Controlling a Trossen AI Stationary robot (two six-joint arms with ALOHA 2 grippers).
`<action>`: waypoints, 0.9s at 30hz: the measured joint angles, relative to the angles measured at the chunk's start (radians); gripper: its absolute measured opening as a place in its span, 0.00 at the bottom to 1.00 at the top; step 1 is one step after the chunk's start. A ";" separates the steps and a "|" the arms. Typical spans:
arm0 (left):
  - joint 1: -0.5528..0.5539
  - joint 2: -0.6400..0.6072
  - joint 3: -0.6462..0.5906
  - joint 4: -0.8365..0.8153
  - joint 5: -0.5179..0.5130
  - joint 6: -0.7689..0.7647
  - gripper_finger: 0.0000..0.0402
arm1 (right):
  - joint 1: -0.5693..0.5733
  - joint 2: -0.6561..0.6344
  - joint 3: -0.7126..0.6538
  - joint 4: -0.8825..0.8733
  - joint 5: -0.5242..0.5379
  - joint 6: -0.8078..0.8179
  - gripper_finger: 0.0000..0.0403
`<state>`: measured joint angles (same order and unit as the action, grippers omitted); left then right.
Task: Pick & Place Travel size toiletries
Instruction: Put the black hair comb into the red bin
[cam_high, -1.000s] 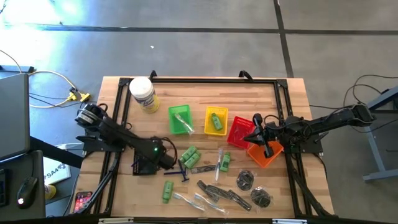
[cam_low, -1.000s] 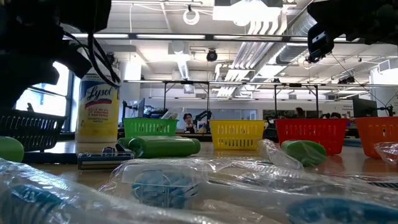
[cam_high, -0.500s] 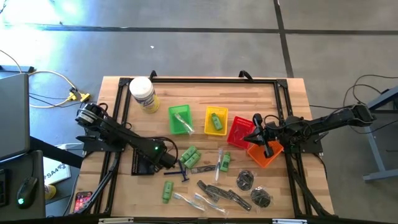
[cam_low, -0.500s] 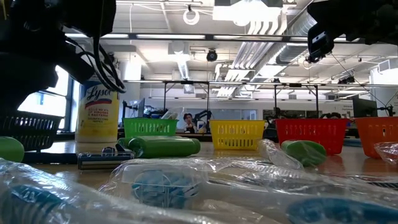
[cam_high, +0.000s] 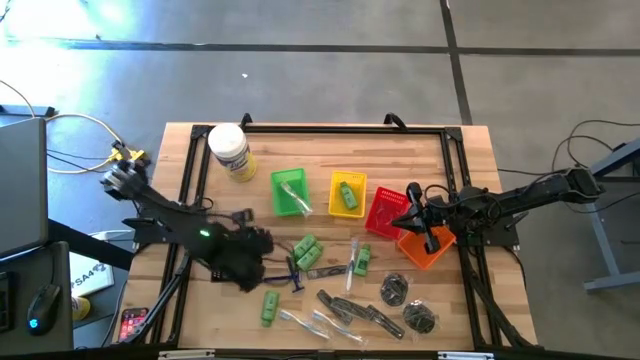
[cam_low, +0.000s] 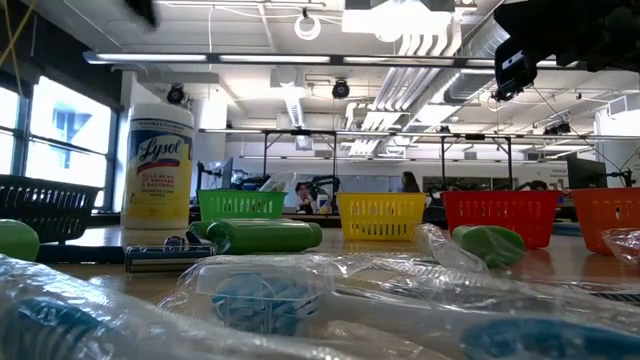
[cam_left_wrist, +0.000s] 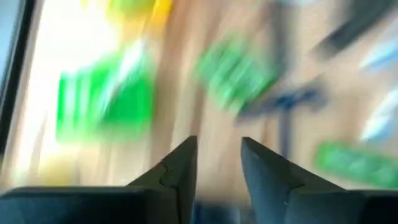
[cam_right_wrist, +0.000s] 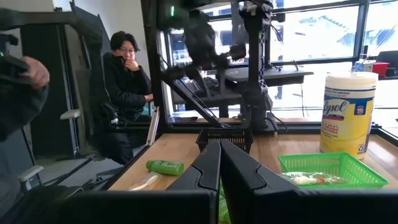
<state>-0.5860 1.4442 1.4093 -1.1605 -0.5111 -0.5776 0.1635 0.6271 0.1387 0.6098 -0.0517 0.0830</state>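
The travel size toiletries lie loose on the wooden table: green bottles (cam_high: 305, 250) (cam_high: 269, 307), a blue razor (cam_high: 293, 278), clear packets (cam_high: 300, 320), dark grey pieces (cam_high: 350, 310) and round dark pouches (cam_high: 393, 290). My left gripper (cam_high: 262, 268) hangs above the table left of them. In the blurred left wrist view it (cam_left_wrist: 219, 149) is open, with nothing between its fingers. My right gripper (cam_high: 415, 205) waits shut (cam_right_wrist: 219, 149) above the red basket (cam_high: 385, 212) and the orange basket (cam_high: 425, 248).
A green basket (cam_high: 289, 190) holds a clear packet and a yellow basket (cam_high: 347, 194) holds a green bottle. A black basket (cam_low: 40, 205) stands at the left, under my left arm. The white Lysol jar (cam_high: 230, 150) lies at the far left. A person (cam_right_wrist: 127, 81) sits beyond the table.
My left gripper has risen from beside the black basket and turned about its wrist. Its dark bulk has left the low view upward. The basket and the toiletries have stayed where they were.
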 joint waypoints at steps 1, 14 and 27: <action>0.001 -0.044 -0.022 0.096 0.001 0.119 0.25 | 0.000 0.000 0.000 0.000 -0.001 0.000 0.01; 0.445 -0.489 -0.700 1.010 0.463 0.660 0.00 | 0.000 0.000 0.000 -0.002 0.041 -0.002 0.01; 0.488 -0.752 -1.144 1.340 0.443 0.678 0.00 | 0.000 0.000 0.000 -0.100 0.053 -0.070 0.01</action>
<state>-0.0978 0.6926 0.2650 0.1793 -0.0686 0.1009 0.1635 0.6273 0.1390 0.5101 0.0010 0.0134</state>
